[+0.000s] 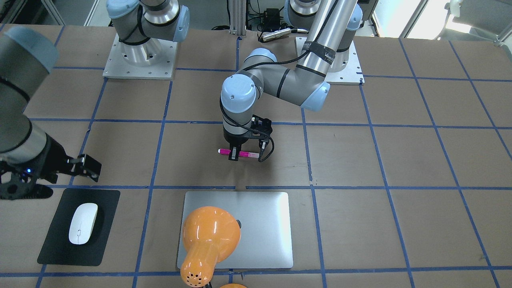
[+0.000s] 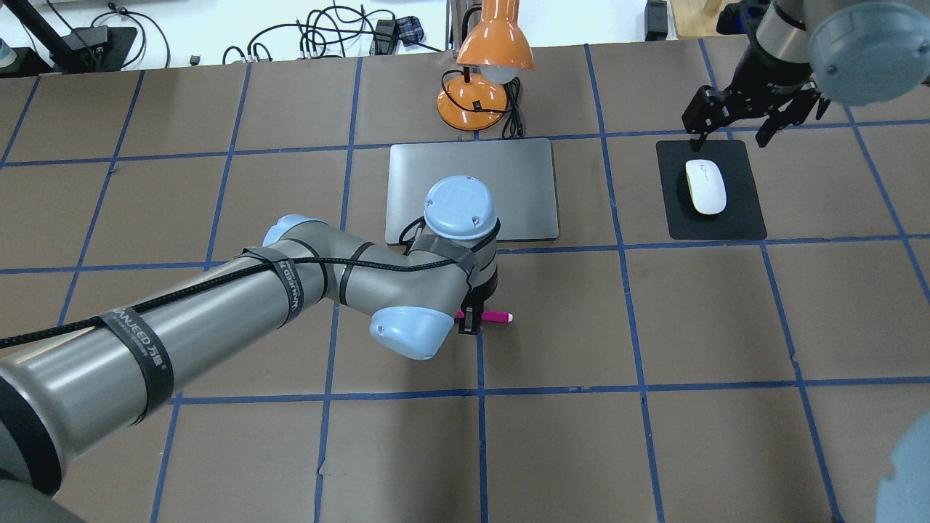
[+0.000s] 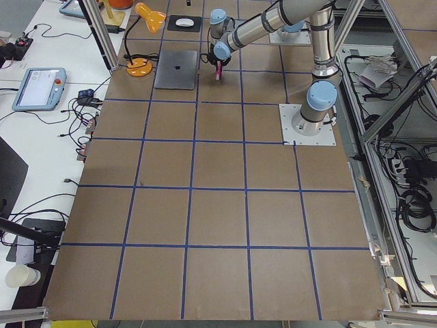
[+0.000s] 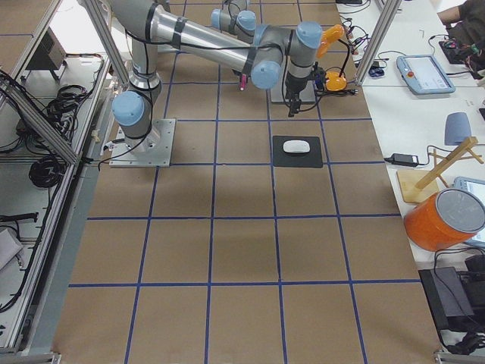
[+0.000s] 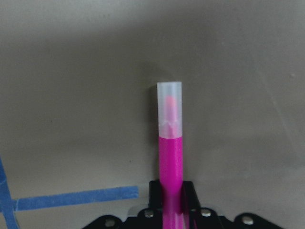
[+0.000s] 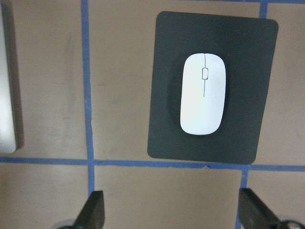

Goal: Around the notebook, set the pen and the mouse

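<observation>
Pen [image 1: 247, 153]: gripped mid-barrel by left gripper [image 1: 233, 155], lying horizontal, magenta body with the clear cap end sticking out. It's over the brown table [image 1: 400, 160] on the robot's side of the notebook [image 1: 264, 224], apart from its edge. Can't tell if it touches the table.

Left wrist cam shows what the room cams don't: fingers [image 5: 155, 191] clenched on the barrel, pink tip visible through the cap. In the overhead the arm's own wrist hides most of the grasp and mainly the end of the pen opposite the cap pokes out.

Mouse [image 1: 83, 223]: sits on the black mat [image 1: 56, 252], well off to the robot's right of the notebook. Right gripper [image 2: 732, 125] hangs above the mat's far edge, jaws spread wide, holding nothing. Right wrist cam looks straight down on mouse and mat, with a sliver of notebook at frame left.

Orange desk lamp [image 1: 210, 236] covers part of the notebook in the front view; the overhead shows its base just beyond the notebook's far edge.

Count: 1 pen, 1 mouse, 1 notebook, 1 mat, 1 lamp, 2 arms.

Writing: white lettering on the left arm's black cable straps [image 2: 138, 349], not reliably readable. Small dark logo at notebook centre, visible from the left side view.
</observation>
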